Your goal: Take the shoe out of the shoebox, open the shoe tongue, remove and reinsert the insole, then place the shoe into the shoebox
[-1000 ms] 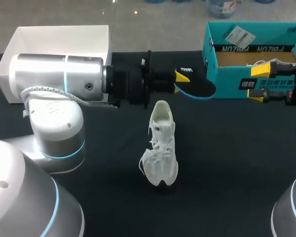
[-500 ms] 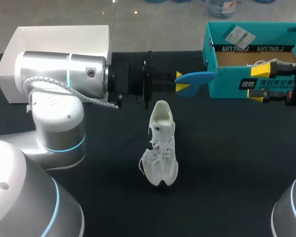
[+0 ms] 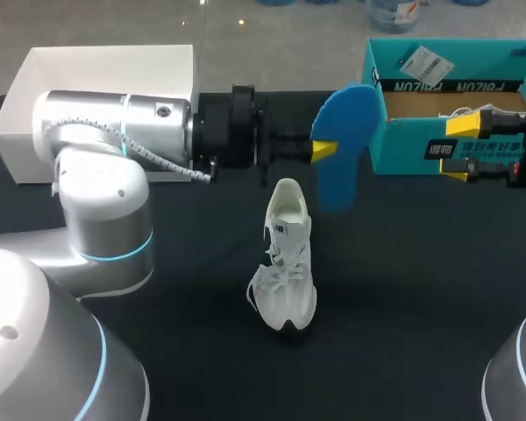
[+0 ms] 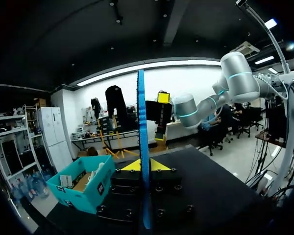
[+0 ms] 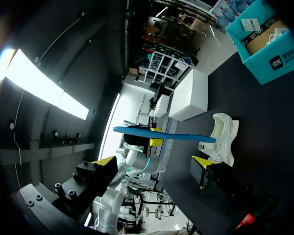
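Observation:
My left gripper (image 3: 326,151) is shut on a blue insole (image 3: 344,145), held above the table with its broad blue face toward the head view. In the left wrist view the insole (image 4: 143,147) stands edge-on between the yellow tips of that gripper (image 4: 144,165). The white shoe (image 3: 286,254) rests on the black table below and in front of the insole, toe nearest the head camera. The teal shoebox (image 3: 456,92) stands open at the back right. My right gripper (image 3: 460,147) hangs open in front of the box, holding nothing. In the right wrist view, the insole (image 5: 161,134) and shoe (image 5: 223,134) lie ahead of its open gripper (image 5: 152,161).
A white box (image 3: 105,83) sits at the back left, behind my left arm (image 3: 114,132). A bit of another white shoe (image 3: 460,112) shows inside the teal shoebox. Black tabletop (image 3: 403,289) surrounds the shoe.
The left wrist has rolled, turning the insole from flat, dark side up, through edge-on, to upright with its blue face showing. The shoe and the right arm have not moved.

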`<state>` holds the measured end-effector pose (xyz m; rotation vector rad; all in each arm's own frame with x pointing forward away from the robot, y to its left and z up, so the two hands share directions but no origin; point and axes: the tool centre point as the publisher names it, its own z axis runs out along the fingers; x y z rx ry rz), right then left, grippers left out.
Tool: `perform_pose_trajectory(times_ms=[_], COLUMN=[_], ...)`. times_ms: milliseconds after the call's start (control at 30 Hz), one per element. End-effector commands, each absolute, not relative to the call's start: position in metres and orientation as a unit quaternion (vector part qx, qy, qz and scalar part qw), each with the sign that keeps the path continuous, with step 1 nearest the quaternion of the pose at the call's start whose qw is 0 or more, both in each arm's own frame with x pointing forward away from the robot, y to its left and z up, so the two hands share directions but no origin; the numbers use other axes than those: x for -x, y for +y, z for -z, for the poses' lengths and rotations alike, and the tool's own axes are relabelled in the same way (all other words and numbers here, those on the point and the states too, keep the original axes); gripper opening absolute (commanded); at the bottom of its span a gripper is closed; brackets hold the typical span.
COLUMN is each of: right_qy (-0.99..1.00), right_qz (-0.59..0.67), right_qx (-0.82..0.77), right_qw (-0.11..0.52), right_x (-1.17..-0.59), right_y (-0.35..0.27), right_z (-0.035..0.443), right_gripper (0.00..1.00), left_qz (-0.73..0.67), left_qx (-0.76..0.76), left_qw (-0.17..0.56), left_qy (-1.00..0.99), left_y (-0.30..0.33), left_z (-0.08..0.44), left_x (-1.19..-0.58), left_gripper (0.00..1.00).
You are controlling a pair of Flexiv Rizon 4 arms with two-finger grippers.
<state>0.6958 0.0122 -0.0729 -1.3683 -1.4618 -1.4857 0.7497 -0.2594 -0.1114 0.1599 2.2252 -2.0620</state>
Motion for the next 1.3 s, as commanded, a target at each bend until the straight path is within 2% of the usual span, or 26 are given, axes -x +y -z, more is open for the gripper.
perform_pose_trajectory(times_ms=[33,267,1100,1300], right_qy=[-0.556,-0.556,-0.556,-0.556], right_qz=[0.564,0.564,0.564,0.564], right_qx=[0.521,0.521,0.521,0.521], right_qw=[0.318,0.318,0.318,0.318], right_x=[-0.696,-0.696,-0.696,-0.696], right_y=[0.013,0.013,0.013,0.013], right_z=[0.073,0.073,0.073,0.073], right_gripper=[1.00,1.00,1.00,1.00], left_qz=[0.598,0.533,0.530,0.513], left_qx=[0.368,0.474,0.476,0.466], left_qw=[-0.312,-0.444,-0.442,-0.502], left_qy=[0.641,0.542,0.545,0.517], left_y=[-0.263,-0.260,-0.260,-0.267], left_z=[0.105,0.104,0.107,0.113], left_x=[-0.753,-0.758,-0.760,-0.760], left_gripper=[0.00,0.00,0.00,0.00])
